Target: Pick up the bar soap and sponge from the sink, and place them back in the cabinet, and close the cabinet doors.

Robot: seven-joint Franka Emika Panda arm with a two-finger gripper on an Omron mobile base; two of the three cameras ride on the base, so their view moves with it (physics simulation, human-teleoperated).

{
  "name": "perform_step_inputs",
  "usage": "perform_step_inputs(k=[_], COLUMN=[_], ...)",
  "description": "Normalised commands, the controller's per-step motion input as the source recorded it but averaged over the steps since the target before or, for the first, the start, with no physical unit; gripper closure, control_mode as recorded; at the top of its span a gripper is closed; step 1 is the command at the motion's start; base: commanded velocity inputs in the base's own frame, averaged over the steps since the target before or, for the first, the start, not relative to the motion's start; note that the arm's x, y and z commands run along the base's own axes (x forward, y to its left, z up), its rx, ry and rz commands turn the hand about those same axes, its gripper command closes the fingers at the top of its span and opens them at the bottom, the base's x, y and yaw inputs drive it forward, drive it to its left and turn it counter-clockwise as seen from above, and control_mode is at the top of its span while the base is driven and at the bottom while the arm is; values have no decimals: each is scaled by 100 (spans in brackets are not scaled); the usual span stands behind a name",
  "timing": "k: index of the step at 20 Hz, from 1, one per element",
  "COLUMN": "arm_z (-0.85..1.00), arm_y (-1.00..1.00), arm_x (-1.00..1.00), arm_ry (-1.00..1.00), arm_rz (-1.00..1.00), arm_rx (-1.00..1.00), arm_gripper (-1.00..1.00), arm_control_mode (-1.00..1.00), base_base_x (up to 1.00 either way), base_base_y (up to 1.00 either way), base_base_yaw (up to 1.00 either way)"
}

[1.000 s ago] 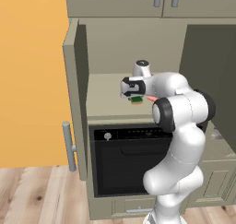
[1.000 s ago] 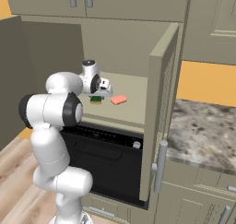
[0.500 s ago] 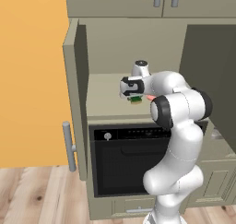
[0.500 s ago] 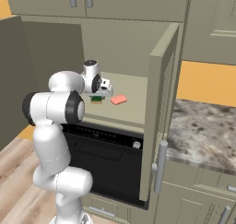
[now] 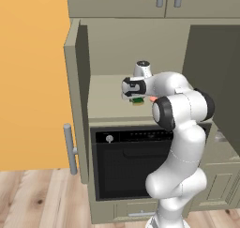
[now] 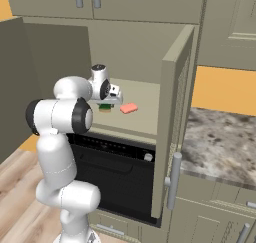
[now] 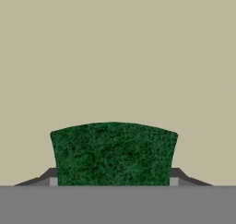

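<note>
The gripper (image 5: 136, 99) reaches into the open cabinet (image 5: 117, 49) and points down at the beige shelf (image 5: 105, 98). Its fingers are closed on the sponge (image 7: 113, 154): in the hand view the dark green face of the sponge sits between the two finger tips, one on each side, with the plain beige shelf behind it. In the left base view a bit of green and yellow shows just under the hand, very close to the shelf; I cannot tell if it touches the shelf. The bar soap (image 6: 129, 108) lies flat on the same shelf, just beside the sponge (image 6: 105, 107), on the side nearer to the right door. Both cabinet doors stand open: the left door (image 5: 77, 100) swings out with its steel bar handle (image 5: 70, 148) low on the edge, and the right door (image 6: 174, 122) also stands out toward the camera. Below the shelf is the black-fronted oven (image 5: 129, 161). A speckled stone counter (image 6: 220, 142) lies to the right of the cabinet.
</note>
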Motion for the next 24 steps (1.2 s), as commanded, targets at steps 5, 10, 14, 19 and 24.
perform_step_inputs(k=[5,10,14,19,24], arm_z=[0,0,0,5,10], arm_y=[0,0,0,0,0], arm_x=[0,0,0,-2,-15], arm_ry=[0,0,0,-2,-3], arm_rz=[0,0,0,0,0], arm_rx=[0,0,0,0,0], arm_gripper=[-100,-100,-100,-100,-100], arm_control_mode=[-100,-100,-100,-100,-100], base_base_x=[0,0,0,0,0], base_base_y=[0,0,0,0,0], base_base_yaw=[0,0,0,0,0])
